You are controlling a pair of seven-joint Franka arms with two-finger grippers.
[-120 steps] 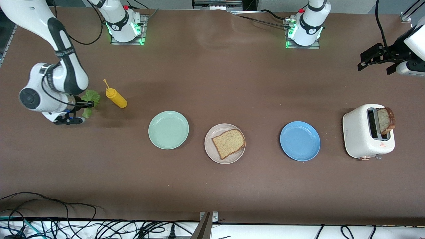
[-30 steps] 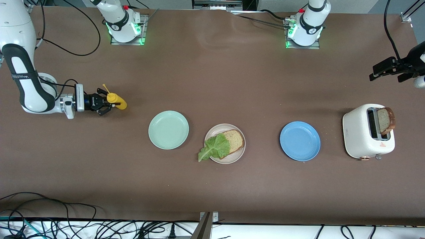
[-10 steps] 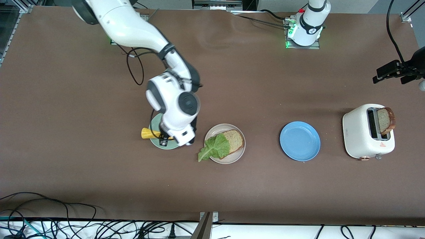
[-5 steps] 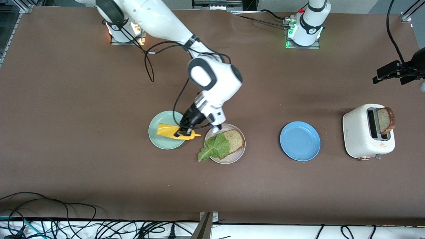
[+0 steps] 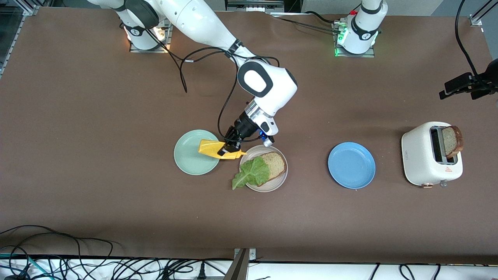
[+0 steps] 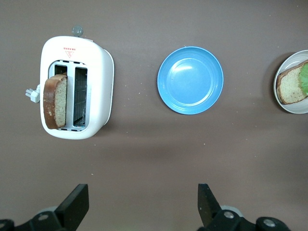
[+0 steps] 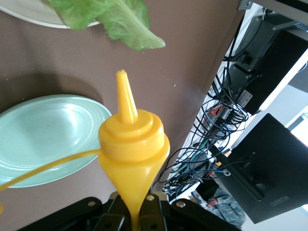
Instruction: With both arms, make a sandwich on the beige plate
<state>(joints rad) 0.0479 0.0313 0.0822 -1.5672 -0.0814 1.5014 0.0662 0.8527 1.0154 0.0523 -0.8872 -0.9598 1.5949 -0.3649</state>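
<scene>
The beige plate holds one bread slice with the green lettuce leaf lying over it and hanging off the rim. A second bread slice stands in the toaster. My right gripper is shut on a yellow squeeze bottle, held tilted over the gap between the mint-green plate and the beige plate. The bottle's nozzle points toward the lettuce. My left gripper hangs open over the table near the toaster, nothing between its fingers.
A blue plate lies between the beige plate and the toaster. The left wrist view shows the toaster, the blue plate and the edge of the beige plate. Cables run along the table's near edge.
The right arm has swung the yellow bottle over the mint-green plate toward the beige plate, its nozzle now close to the plate's rim. The left arm has hardly moved.
</scene>
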